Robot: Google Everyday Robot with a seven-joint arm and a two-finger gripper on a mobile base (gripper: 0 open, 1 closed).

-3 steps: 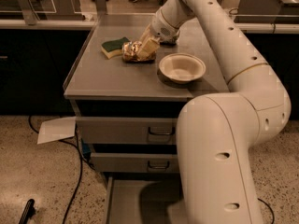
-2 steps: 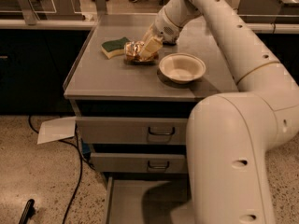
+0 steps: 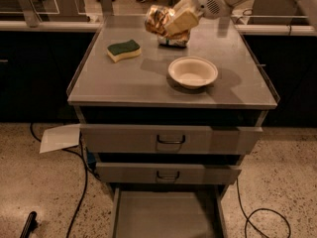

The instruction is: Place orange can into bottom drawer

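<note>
The orange can [image 3: 157, 20] is shiny golden-orange with brown mottling. It is held in the air above the back of the grey cabinet top [image 3: 124, 83]. My gripper [image 3: 172, 24] comes in from the upper right and is shut on the can, with one pale finger [image 3: 182, 21] across the can's right side. A dark shape [image 3: 173, 40] lies on the top just below the can. The bottom drawer [image 3: 166, 214] is pulled open at the foot of the cabinet, and its flat grey floor is bare.
A green and yellow sponge [image 3: 124, 50] lies at the back left of the top. A white bowl [image 3: 192, 72] sits right of centre. Two closed drawers with dark handles [image 3: 171, 140] sit above the open one. Cables [image 3: 81, 182] and a white sheet [image 3: 59, 138] lie on the floor.
The can has left the surface beside the sponge and now hangs in my gripper above the top. My arm no longer fills the right foreground, and the open bottom drawer shows in full.
</note>
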